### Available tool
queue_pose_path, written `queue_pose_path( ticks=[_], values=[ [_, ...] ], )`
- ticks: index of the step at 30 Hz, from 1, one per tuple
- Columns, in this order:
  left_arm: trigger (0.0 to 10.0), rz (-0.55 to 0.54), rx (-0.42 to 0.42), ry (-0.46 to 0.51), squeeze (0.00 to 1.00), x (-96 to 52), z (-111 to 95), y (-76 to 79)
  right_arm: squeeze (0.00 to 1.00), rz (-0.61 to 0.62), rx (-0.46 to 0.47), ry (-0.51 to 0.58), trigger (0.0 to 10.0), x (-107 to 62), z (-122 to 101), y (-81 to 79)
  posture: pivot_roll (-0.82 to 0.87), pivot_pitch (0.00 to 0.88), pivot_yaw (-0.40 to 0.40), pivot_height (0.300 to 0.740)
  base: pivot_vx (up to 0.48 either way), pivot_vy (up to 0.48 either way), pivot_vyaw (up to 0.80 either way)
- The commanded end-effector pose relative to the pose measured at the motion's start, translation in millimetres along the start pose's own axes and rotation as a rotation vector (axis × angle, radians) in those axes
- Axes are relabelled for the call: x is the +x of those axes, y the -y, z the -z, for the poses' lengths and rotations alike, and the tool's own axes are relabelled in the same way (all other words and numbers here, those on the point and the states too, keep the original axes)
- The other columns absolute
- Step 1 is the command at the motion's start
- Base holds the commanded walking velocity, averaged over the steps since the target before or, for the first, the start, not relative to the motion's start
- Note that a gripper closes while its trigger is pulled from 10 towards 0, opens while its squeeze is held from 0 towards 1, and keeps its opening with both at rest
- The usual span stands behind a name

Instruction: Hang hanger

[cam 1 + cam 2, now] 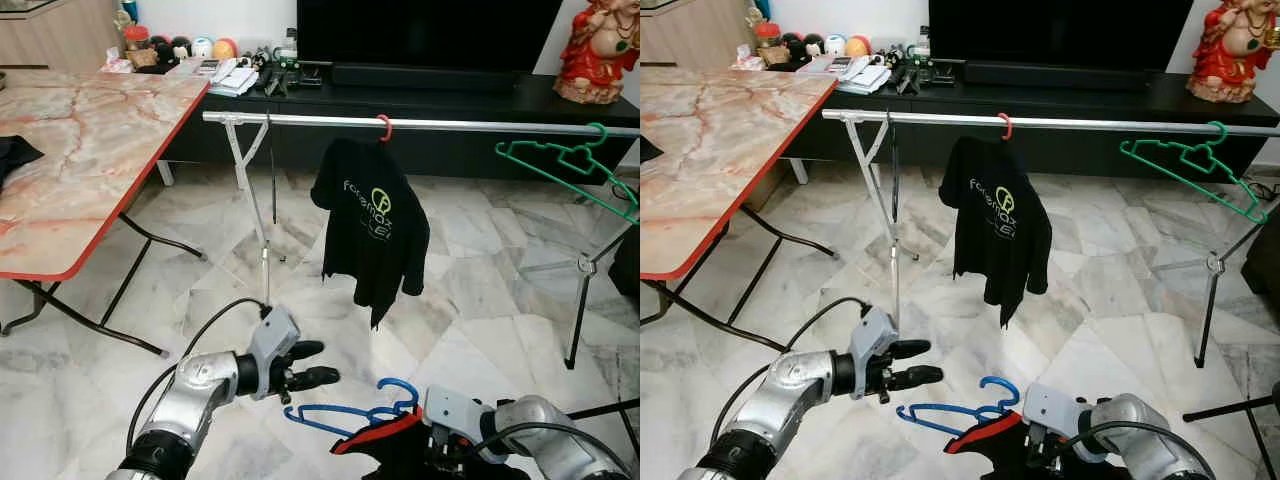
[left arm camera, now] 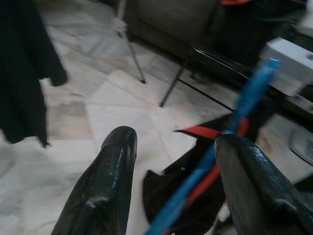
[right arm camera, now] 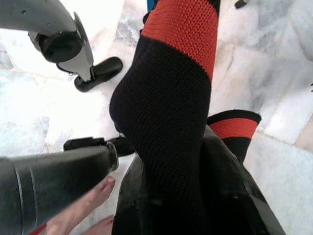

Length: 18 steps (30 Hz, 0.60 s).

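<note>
Left eye view: your left gripper [image 1: 312, 363] hangs low over the marble floor [image 1: 470, 250] with its two black fingers spread a moderate way and nothing between them. Just beside its tips lies the blue hanger [image 1: 352, 413], hook up, carrying a black garment with red trim [image 1: 385, 445]. Your right gripper [image 1: 440, 440] sits at the garment's far edge; its fingers are hidden here. Ahead, the clothes rail [image 1: 450, 124] carries a black T-shirt [image 1: 372, 225] on a red hook and a green hanger [image 1: 568, 165] near its right end, with bare rail between them. The marble-top table [image 1: 90, 140] stands to your left, its red edge well apart from the arm.

Left wrist view: the fingers [image 2: 105, 186] stand apart; the blue hanger's bar runs along the inner side of one finger, contact uncertain through blur.

Right wrist view: black and red knit cloth lies pressed between the two fingers [image 3: 54, 183], which hold the garment. A person's bare toes [image 3: 90, 205] show on the floor below.
</note>
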<state>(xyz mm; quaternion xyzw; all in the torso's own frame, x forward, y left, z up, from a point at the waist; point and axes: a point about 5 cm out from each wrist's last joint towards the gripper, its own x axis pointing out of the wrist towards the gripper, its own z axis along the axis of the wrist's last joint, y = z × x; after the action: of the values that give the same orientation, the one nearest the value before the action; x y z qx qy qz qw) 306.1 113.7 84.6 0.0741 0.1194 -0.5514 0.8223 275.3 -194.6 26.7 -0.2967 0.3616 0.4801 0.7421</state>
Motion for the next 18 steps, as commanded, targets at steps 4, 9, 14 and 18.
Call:
queue_pose_path(
  ticks=[4, 9, 14, 18],
  values=[
    [10.0, 0.062, 0.003, -0.153, 1.00, -0.5, 21.4, 10.7, 0.00, -0.031, -0.041, 0.068, 10.0, 2.9, -20.0, 2.0, 0.05, 0.126, -0.038, 0.740, 0.000, 0.000, 0.00],
    [10.0, 0.071, 0.011, -0.187, 1.00, 4.6, 24.8, 16.0, 0.00, -0.107, -0.082, 0.131, 10.0, 3.2, -29.7, -2.9, 0.05, 0.127, -0.039, 0.740, 0.000, 0.000, 0.00],
    [10.0, 0.080, 0.008, -0.197, 1.00, 11.4, 27.3, 19.8, 0.00, -0.128, -0.097, 0.135, 10.0, 4.0, -28.5, -5.8, 0.05, 0.128, -0.041, 0.740, 0.000, 0.000, 0.00],
    [10.0, 0.097, 0.000, -0.206, 0.53, 15.5, 29.8, 22.7, 0.00, -0.142, -0.097, 0.149, 10.0, 5.4, -28.5, -8.5, 0.05, 0.128, -0.041, 0.740, 0.000, 0.000, 0.00]
  ],
)
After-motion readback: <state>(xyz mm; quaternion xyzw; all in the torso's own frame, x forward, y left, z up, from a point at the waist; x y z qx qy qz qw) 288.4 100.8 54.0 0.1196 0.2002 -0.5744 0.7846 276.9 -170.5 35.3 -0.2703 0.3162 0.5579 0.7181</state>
